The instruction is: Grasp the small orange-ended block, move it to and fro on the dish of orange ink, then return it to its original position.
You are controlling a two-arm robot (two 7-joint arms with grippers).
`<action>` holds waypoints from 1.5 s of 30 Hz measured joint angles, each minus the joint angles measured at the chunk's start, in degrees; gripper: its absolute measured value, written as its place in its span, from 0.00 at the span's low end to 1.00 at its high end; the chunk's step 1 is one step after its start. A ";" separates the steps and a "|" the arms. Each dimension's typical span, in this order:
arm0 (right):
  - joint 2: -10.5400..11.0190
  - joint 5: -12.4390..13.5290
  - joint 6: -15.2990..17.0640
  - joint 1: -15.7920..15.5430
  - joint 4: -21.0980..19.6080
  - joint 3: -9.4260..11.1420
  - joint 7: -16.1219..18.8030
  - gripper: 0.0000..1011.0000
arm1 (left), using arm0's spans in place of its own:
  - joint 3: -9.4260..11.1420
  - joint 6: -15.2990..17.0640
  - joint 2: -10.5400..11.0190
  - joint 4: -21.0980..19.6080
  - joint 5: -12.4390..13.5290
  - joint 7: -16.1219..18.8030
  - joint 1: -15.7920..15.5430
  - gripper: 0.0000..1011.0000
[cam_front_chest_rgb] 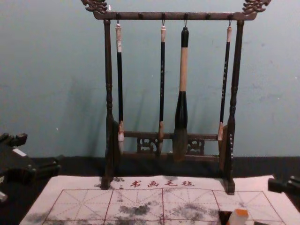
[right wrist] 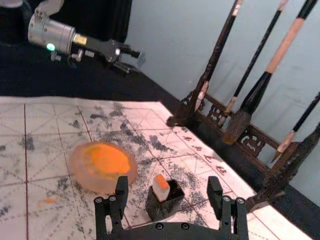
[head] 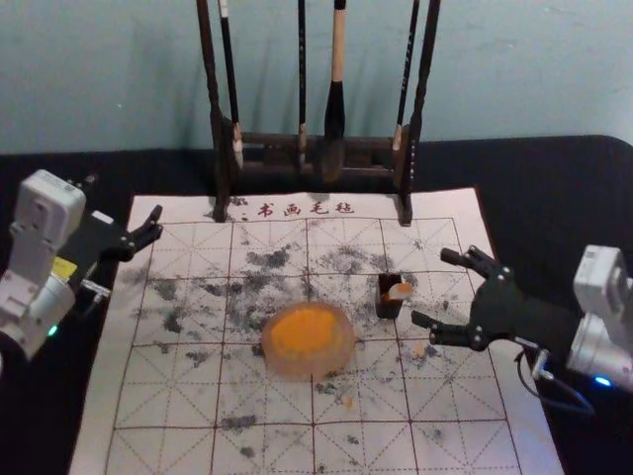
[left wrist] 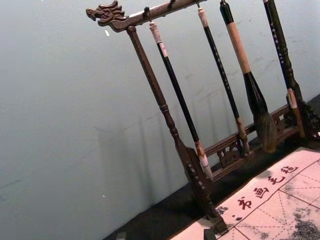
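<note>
R hand (head: 433, 288) open w/ fingers spread, to R of ink dish (head: 297, 370), orange-ended block (head: 400, 292) leaning in black holder (head: 388, 310), betw. dish & R hand, L hand (cam_front_chest_rgb: 42, 152) open, parked L of dish

My black right gripper (head: 437, 287), orange-ended white block (right wrist: 160, 192), black holder (right wrist: 162, 210), orange ink (head: 305, 329), white mat (head: 163, 396) gridded red, blotched grey, bluish wall (cam_front_chest_rgb: 56, 70)

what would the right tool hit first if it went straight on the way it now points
Probably the orange-ended block or the black holder it sits in, ahead of the open right tool, though relative height is unclear.
</note>
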 joint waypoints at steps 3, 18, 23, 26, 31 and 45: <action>-0.73 -0.87 -0.33 1.83 1.91 -0.42 1.58 0.99 | 0.00 0.00 0.00 0.00 0.00 0.00 0.00 0.99; -5.74 -4.56 -3.80 13.83 16.11 -3.17 13.82 0.99 | 0.00 0.00 0.00 0.00 0.00 0.00 0.00 0.99; -7.22 -5.38 -4.53 16.13 18.96 -3.85 15.54 0.99 | 0.00 0.00 0.00 0.00 0.00 0.00 0.00 0.99; -8.29 -5.87 -4.82 17.42 20.79 -4.49 16.49 0.99 | 0.00 0.00 0.00 0.00 0.00 0.00 0.00 0.99; -9.19 -6.12 -4.96 18.35 22.40 -5.05 17.18 0.99 | 0.00 0.00 0.00 0.00 0.00 0.00 0.00 0.99; -9.75 -5.92 -5.00 18.86 23.18 -5.31 17.80 0.99 | 0.00 0.00 0.00 0.00 0.00 0.00 0.00 0.99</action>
